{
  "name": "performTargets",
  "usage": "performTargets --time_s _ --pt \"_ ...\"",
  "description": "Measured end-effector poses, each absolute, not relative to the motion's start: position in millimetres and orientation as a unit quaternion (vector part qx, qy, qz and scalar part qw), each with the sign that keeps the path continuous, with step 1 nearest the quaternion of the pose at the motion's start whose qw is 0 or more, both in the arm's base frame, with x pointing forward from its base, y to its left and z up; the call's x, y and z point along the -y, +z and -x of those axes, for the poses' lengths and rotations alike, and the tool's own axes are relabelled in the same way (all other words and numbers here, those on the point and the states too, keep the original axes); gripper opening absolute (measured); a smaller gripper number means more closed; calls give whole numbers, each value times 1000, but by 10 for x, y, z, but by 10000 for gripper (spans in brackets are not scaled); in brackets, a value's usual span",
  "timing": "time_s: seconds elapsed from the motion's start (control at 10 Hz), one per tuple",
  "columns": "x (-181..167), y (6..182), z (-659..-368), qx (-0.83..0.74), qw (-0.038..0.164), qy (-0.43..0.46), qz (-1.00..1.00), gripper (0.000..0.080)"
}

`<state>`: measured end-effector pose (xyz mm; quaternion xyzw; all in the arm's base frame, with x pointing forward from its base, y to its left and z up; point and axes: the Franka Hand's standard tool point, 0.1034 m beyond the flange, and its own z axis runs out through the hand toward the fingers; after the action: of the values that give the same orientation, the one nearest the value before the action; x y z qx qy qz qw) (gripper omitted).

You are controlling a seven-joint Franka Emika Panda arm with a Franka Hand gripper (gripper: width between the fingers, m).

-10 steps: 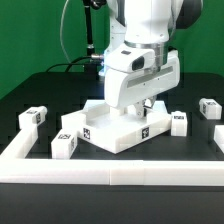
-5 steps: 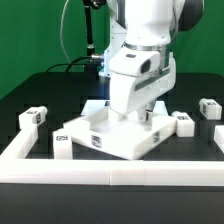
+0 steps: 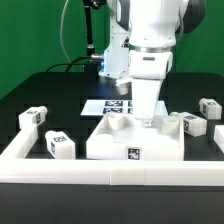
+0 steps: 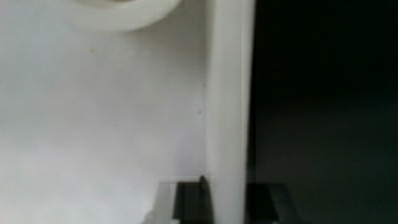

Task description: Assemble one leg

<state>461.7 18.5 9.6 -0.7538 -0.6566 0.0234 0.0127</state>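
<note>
The large white square panel [image 3: 110, 140] lies flat near the front wall, with a tag on its front edge. My gripper [image 3: 148, 120] comes straight down onto its right rear part. In the wrist view the gripper [image 4: 228, 204] has one dark finger on each side of the panel's raised rim [image 4: 228, 100], shut on it. Several small white tagged legs lie around the panel. One leg [image 3: 60, 145] is at its left front and another [image 3: 35, 117] is farther left. One leg [image 3: 194, 124] touches or nearly touches its right side, and another [image 3: 211, 107] is at the far right.
A white L-shaped wall [image 3: 100, 170] borders the table's front and runs back along the left side. The marker board [image 3: 105, 105] lies behind the panel, partly hidden by the arm. A green backdrop and cables are at the back.
The panel has turned from a diagonal pose to square against the front wall. The gripper has moved slightly toward the front with it. The left front leg has shifted slightly.
</note>
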Motion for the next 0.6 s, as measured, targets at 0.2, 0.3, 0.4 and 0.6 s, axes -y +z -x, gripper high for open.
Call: performTargets --time_s 0.2,0.3,0.4,0.6 --pt "-283 96 -4825 753 1 18 657 57" --pt "-320 95 -4896 756 -1 17 655 57" --pt "-349 96 -4974 758 2 20 652 57" --pt "-382 100 -4990 742 11 34 669 58"
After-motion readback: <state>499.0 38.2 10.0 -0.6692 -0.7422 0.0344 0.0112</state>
